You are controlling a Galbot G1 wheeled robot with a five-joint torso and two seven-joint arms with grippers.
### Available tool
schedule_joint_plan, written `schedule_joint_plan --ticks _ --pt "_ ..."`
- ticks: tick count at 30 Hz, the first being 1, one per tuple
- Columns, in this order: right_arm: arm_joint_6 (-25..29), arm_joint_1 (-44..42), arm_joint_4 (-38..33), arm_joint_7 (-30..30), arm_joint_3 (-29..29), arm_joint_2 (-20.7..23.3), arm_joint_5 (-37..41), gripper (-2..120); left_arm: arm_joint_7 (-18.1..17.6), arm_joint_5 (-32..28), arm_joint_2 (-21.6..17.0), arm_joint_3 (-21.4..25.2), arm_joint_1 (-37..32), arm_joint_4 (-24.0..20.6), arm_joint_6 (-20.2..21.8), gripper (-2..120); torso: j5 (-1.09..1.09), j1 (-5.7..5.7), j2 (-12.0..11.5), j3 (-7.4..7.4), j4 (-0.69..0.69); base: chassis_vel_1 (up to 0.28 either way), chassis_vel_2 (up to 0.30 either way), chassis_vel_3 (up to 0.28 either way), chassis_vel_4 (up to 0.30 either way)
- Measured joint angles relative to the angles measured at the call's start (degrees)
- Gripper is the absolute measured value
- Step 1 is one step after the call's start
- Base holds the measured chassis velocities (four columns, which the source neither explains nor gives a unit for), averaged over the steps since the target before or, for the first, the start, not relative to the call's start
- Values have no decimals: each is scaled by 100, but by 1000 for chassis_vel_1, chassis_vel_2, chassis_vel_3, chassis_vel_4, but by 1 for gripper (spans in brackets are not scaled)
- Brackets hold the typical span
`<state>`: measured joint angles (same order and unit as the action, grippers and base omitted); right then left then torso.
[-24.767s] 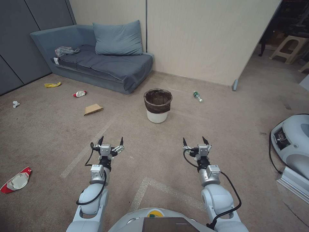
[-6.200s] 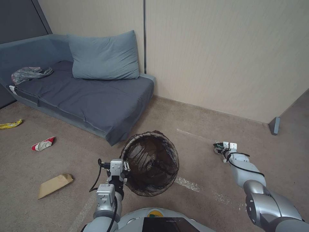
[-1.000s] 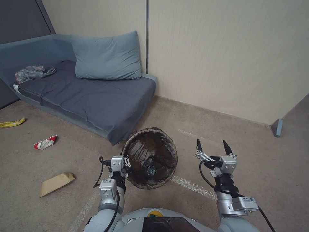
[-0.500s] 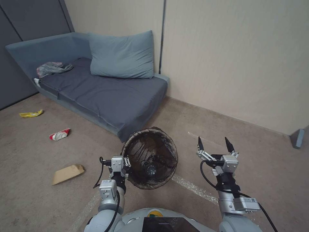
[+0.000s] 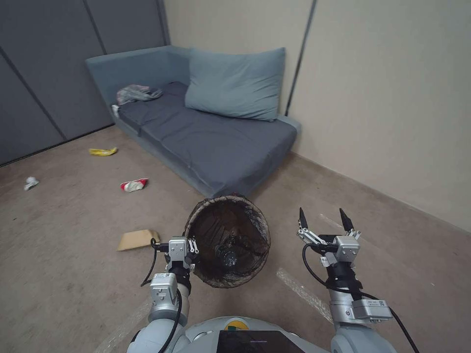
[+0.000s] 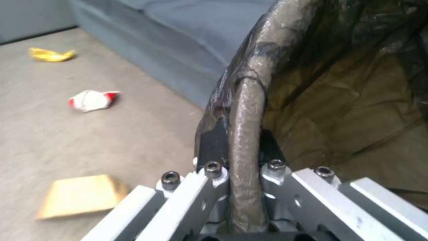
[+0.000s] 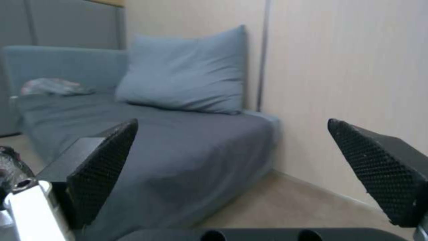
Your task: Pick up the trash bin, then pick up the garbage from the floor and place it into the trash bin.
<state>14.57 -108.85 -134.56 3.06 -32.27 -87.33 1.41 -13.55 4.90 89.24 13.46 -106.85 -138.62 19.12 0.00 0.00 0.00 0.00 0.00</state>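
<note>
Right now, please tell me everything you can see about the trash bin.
The bin is a small round bucket lined with a dark brown-black bag folded over its rim. It is off the floor and tilted, its mouth facing the head camera. The left end effector is shut on the rim, one finger outside and one inside, pinching the bag-covered edge. Inside, on the crumpled liner, lies a clear bottle. The sofa stands behind it. The open right end effector is beside it, apart.

Text inventory — I find nothing legible. Small white labels on both forearm housings, left and right — print too small for me to read. Red-and-white wrapper: no lettering discernible.
</note>
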Motion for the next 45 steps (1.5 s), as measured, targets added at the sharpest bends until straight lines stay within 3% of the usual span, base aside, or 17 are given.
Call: schedule_joint_plan --ticks 45 --pt "-2 146 45 -68 93 -65 -144 100 46 184 -19 100 -66 -158 22 0 0 0 0 0 0 122 124 123 123"
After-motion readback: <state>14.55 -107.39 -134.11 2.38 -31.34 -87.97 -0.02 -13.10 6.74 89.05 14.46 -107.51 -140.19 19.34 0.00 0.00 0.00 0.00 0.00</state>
